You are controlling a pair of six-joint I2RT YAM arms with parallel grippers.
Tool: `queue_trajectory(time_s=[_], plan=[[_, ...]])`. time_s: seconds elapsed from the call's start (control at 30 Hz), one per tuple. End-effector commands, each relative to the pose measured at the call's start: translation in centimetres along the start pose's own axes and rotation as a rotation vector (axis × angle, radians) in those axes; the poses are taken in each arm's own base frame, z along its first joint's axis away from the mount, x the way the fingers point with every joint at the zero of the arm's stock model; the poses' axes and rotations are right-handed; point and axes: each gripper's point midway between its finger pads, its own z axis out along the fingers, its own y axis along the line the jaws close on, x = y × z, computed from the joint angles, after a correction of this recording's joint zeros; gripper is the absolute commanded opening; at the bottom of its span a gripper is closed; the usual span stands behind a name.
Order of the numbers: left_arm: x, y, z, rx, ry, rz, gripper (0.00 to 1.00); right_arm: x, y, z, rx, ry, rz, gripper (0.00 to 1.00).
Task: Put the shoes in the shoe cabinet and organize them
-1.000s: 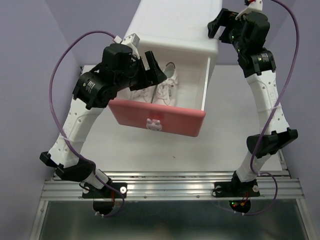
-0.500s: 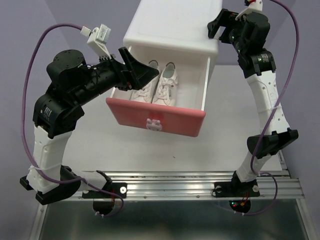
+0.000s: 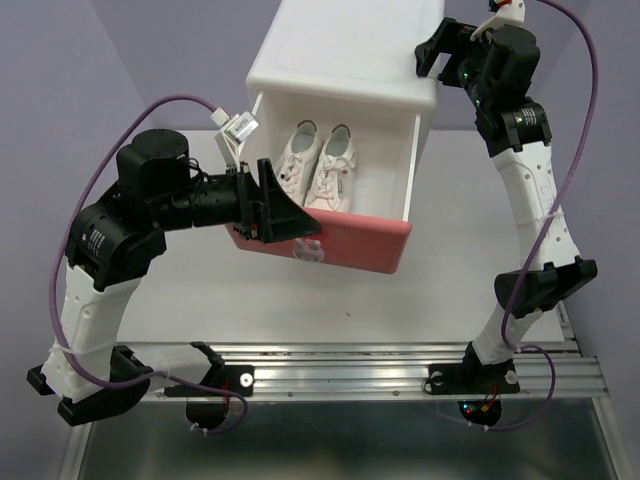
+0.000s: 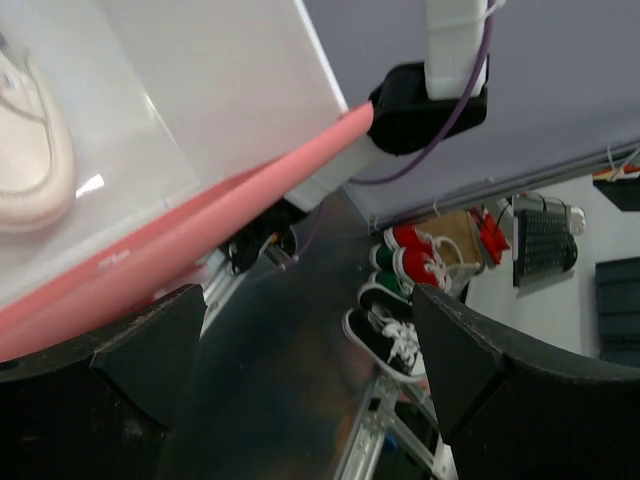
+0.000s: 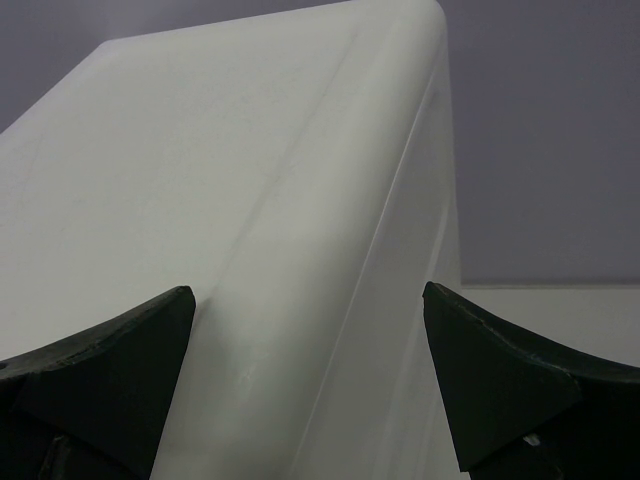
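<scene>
Likely shutting pink drawer (image 3: 372, 246) | left end effector (image 4: 308, 300) apart at its front | right end effector (image 5: 308, 295) apart over shoe cabinet (image 3: 350, 50) | we should push squarely, white shoes (image 3: 318, 170) inside

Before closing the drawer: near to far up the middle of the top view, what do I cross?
Mounting rail → table → pink drawer front → white sneakers → cabinet top
</scene>
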Motion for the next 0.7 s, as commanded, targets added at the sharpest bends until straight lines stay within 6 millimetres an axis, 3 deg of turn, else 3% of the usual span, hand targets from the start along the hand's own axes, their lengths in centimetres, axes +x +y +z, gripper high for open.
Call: queue_trajectory(time_s=[0.0, 0.1, 0.2, 0.23, 0.33, 0.5, 0.67], plan=[[5.0, -0.1, -2.0, 0.028, 0.190, -0.031, 0.96, 18.4, -6.7, -1.7, 0.150, 0.646, -0.200, 1.00], [5.2, -0.5, -2.9, 0.027, 0.184, -0.017, 0.95, 18.2, -6.8, -1.7, 0.154, 0.640, -0.203, 1.00], [6.2, 1.5, -2.9, -0.051, 0.173, -0.040, 0.95, 17.9, -6.9, -1.8, 0.164, 0.632, -0.209, 1.00], [6.2, 4.0, -2.4, -0.161, 0.138, -0.062, 0.95, 17.8, -7.0, -1.9, 0.168, 0.631, -0.211, 1.00], [5.9, 6.8, -2.3, -0.277, 0.069, -0.059, 0.95, 17.9, -7.1, -2.0, 0.172, 0.633, -0.209, 1.00], [2.1, 8.8, 0.3, -0.320, -0.043, 0.062, 0.95, 17.3, -7.0, -2.0, 0.175, 0.618, -0.213, 1.00], [-0.2, 10.4, 2.8, -0.351, -0.068, 0.146, 0.95, 16.4, -7.0, -2.2, 0.181, 0.600, -0.221, 1.00]])
